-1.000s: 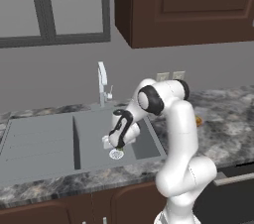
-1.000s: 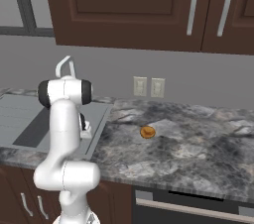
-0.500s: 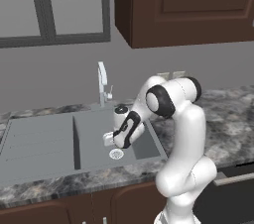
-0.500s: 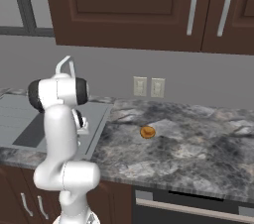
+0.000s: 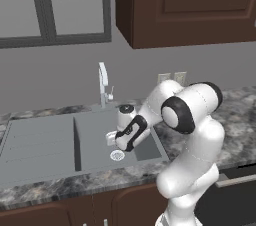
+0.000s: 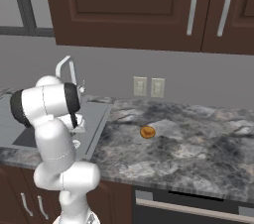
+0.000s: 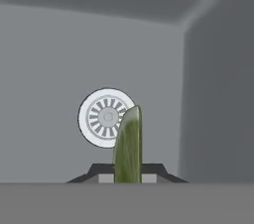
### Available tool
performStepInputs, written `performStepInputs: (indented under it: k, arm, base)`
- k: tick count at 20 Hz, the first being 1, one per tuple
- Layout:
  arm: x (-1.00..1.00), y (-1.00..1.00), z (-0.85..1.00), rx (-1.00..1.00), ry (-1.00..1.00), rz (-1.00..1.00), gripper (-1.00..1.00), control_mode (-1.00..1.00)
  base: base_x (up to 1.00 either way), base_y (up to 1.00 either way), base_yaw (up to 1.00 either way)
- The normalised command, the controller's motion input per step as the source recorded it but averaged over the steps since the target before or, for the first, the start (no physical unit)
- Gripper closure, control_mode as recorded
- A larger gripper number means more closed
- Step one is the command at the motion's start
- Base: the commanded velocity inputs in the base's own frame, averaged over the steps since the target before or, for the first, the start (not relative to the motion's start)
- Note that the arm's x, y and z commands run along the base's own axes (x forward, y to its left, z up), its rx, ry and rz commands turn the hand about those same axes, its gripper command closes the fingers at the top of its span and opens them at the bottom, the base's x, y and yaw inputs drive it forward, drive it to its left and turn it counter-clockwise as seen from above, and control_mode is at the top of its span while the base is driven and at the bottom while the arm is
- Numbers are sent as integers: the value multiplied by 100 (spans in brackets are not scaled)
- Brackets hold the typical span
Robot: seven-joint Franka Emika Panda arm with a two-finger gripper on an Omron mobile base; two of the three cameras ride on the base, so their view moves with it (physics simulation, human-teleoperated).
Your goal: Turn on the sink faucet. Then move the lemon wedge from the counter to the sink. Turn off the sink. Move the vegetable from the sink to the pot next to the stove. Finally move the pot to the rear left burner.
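Note:
In the hand view my gripper [image 7: 127, 173] is shut on the vegetable, a green sliver that stands up between the dark fingertips. Right behind it lies the round silver drain [image 7: 101, 117] on the grey sink floor. From the left base view the gripper [image 5: 112, 141] hangs low in the right basin of the sink [image 5: 40, 142], just above the drain [image 5: 117, 155]. The sink faucet [image 5: 103, 82] rises behind that basin, and I see no water stream.
The dark marbled counter [image 6: 188, 153] stretches to the right of the sink, with a small orange-brown object [image 6: 147, 132] lying on it. Two wall outlets [image 6: 149, 87] sit behind it. A black oven front [image 6: 198, 208] is below the counter's right part. Dark cabinets hang overhead.
My elbow has swung to the right and the arm has turned. The hand stays over the drain, shifted only slightly, with the vegetable still in it.

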Motion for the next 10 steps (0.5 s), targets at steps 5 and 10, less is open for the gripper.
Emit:
performStepInputs:
  k: [5, 10]
  arm:
    - [-24, -14, 64, 0, 0, 0, 100, -100]
    - [-33, -24, 49, 0, 0, 0, 100, -100]
  base:
    - [0, 0, 0]
    - [0, 0, 0]
